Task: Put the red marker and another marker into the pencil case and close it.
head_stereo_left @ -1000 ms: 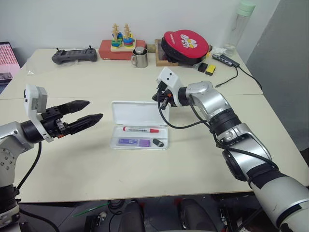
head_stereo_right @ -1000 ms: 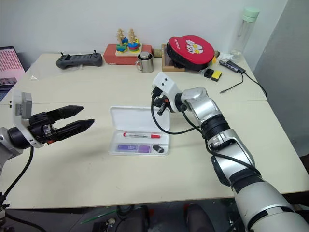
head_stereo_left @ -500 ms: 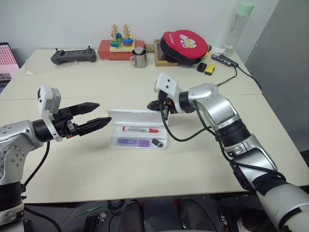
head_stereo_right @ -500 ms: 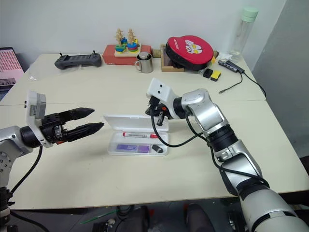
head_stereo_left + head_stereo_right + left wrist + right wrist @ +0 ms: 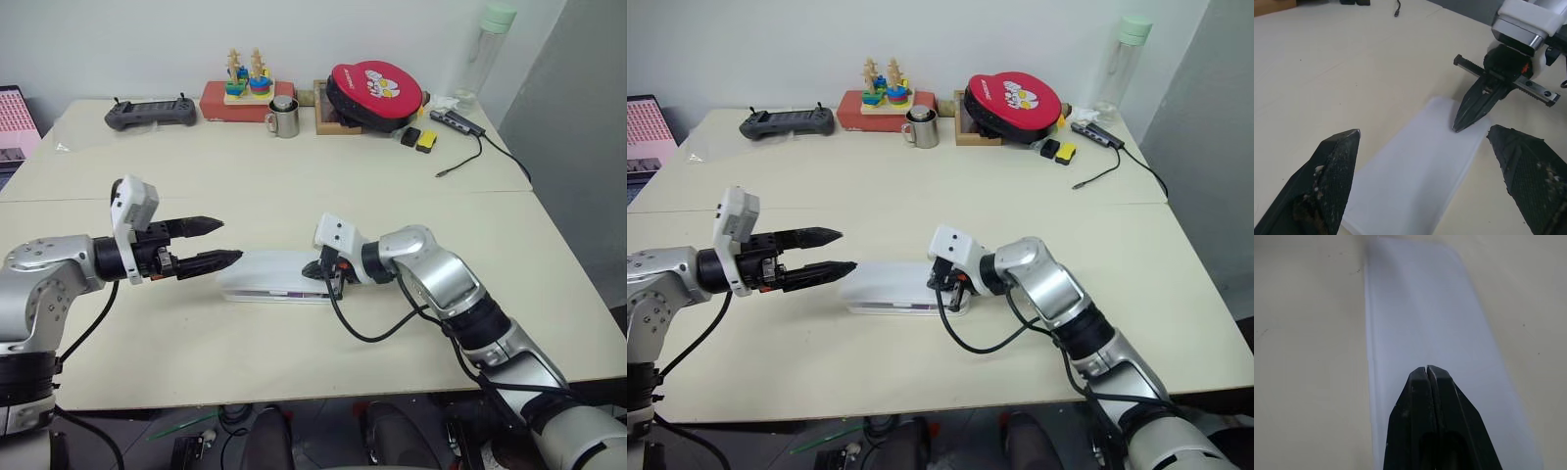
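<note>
In the left eye view I see the case (image 5: 277, 277) at frame centre, lid down, so I judge both markers are inside. My right gripper (image 5: 327, 275), fingers pressed together, rests its tip on the lid's right end, likely to press it flat. My left gripper (image 5: 214, 245) hangs spread wide and empty at the case's left end.

The left wrist view shows that closed tip touching the lid.

The right wrist view shows it over the lid.

The table (image 5: 294, 186) is beige; a mug (image 5: 284, 117) stands at top.
</note>
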Motion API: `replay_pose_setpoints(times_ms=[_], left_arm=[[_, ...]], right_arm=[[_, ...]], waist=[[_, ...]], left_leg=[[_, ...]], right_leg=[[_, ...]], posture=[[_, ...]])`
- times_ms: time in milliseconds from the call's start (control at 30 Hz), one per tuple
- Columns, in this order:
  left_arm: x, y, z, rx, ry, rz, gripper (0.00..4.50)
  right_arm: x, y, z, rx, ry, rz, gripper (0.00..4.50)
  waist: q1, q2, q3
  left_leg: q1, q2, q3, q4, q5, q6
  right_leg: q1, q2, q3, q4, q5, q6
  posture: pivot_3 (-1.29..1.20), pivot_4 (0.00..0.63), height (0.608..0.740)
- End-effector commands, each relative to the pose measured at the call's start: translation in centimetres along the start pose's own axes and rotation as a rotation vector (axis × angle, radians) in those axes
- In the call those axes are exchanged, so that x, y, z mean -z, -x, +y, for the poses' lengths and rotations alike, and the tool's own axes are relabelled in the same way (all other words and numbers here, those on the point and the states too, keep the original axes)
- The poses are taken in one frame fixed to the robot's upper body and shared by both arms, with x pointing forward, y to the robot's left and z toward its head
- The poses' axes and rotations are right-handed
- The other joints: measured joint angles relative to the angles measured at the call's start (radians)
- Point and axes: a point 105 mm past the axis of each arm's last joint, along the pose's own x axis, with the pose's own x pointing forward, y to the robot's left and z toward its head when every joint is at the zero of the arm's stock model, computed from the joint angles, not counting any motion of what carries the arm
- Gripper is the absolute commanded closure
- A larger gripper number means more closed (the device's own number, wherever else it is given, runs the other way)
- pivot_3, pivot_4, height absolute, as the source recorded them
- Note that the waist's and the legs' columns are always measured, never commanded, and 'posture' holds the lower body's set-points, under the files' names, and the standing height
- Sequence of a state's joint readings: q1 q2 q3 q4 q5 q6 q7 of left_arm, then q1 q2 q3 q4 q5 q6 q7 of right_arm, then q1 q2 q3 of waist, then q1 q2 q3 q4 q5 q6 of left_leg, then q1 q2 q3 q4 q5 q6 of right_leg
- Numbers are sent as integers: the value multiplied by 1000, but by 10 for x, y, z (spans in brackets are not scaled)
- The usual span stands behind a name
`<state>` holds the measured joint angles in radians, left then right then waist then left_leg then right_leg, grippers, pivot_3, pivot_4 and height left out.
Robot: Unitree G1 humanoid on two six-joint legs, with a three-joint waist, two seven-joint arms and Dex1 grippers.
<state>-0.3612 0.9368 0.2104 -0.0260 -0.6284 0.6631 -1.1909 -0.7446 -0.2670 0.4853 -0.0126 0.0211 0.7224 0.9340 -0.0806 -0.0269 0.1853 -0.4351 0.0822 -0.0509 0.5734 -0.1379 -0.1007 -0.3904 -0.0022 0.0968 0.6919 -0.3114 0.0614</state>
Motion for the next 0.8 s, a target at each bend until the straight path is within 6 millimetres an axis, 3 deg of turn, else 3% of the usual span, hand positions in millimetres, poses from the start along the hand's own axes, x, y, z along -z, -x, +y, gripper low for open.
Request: replay_pose_setpoints(times_ms=[33,200,267,333,400,533,633,700,800], left_arm=[[-8,-5,2,15,-38,4,0],[-2,-20,3,33,0,-13,0],[3,-27,12,-15,1,-15,0],[4,-30,20,-53,21,-17,0],[4,-31,29,-110,44,-27,0],[4,-22,59,-307,74,-80,0],[-1,-15,72,-398,84,-145,0],[5,-4,82,-481,92,-154,0],[15,13,90,-577,65,-134,0]], right_arm=[[11,-9,0,75,26,36,4485],[14,-10,1,95,-8,31,4485],[17,-5,-1,126,-47,20,4485],[7,5,-4,166,-114,-83,4485],[1,22,-12,237,-196,-180,4147],[-14,88,-39,430,-310,-367,3234],[-19,113,-43,488,-326,-428,2565],[-1,129,-50,567,-385,-411,2015],[30,145,-56,663,-428,-355,1531]], waist=[[0,0,0],[-1,-1,-1],[0,-1,-1],[5,-2,-1],[6,-2,-1],[23,-2,-1],[26,-2,-1],[25,-2,-1],[26,-2,-1]], left_leg=[[0,0,0,0,0,0],[1,0,0,0,0,0],[2,0,0,1,0,0],[2,0,0,2,0,0],[1,0,-1,2,0,0],[0,-1,0,2,0,0],[0,0,-1,1,0,0],[0,0,-1,1,0,0],[0,0,0,0,0,0]], right_leg=[[0,0,0,0,0,0],[1,0,0,0,0,1],[1,0,0,1,0,1],[1,0,0,1,0,1],[1,0,0,1,0,1],[1,0,0,1,0,1],[1,0,0,0,0,1],[1,0,0,0,0,1],[1,0,0,0,0,1]], posture=[[0,150,740],[0,150,740],[0,150,740],[0,150,740],[0,150,740],[0,150,740],[0,150,740],[0,150,740],[0,150,740]])
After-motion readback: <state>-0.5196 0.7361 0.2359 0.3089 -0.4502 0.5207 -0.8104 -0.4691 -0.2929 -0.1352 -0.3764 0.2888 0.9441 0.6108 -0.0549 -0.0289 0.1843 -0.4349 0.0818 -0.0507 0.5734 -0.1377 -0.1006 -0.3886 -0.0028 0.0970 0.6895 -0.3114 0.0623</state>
